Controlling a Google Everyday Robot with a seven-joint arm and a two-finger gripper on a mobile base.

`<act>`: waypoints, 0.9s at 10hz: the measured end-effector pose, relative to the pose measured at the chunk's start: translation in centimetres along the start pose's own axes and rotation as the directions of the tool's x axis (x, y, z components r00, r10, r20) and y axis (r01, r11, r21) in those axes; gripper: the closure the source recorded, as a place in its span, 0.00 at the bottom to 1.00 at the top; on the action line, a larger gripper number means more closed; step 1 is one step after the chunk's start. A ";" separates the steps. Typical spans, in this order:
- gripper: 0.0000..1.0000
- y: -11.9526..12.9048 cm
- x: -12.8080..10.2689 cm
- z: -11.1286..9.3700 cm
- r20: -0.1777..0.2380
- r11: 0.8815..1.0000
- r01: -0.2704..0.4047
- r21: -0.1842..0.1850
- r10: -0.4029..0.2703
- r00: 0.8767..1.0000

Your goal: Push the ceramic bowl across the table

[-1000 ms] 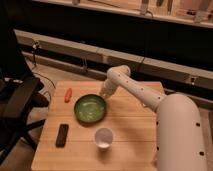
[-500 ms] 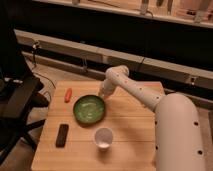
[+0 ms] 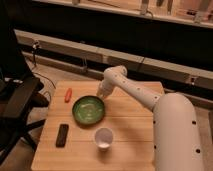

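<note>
The green ceramic bowl sits upright on the light wooden table, left of centre. My white arm reaches in from the right, and the gripper hangs at the bowl's far right rim, right against it or just above it. A small white cup stands in front of the bowl, towards the table's near edge.
A small red-orange object lies at the table's far left. A black flat rectangular object lies at the near left. A black chair stands left of the table. A dark wall with cables runs behind.
The bowl has shifted slightly left and toward the near side, and the gripper has followed it.
</note>
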 end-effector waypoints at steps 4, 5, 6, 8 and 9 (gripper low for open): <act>1.00 -0.9 -0.4 0.4 0.000 1.000 0.030 0.004 -0.030 1.000; 1.00 -1.1 -0.5 0.4 0.001 0.999 0.035 0.005 -0.035 0.999; 1.00 -1.1 -0.6 0.5 0.000 0.999 0.040 0.006 -0.040 0.999; 1.00 -1.2 -0.7 0.6 -0.003 0.999 0.054 0.007 -0.054 0.999; 1.00 -1.6 -0.9 0.7 -0.003 0.998 0.064 0.008 -0.064 0.998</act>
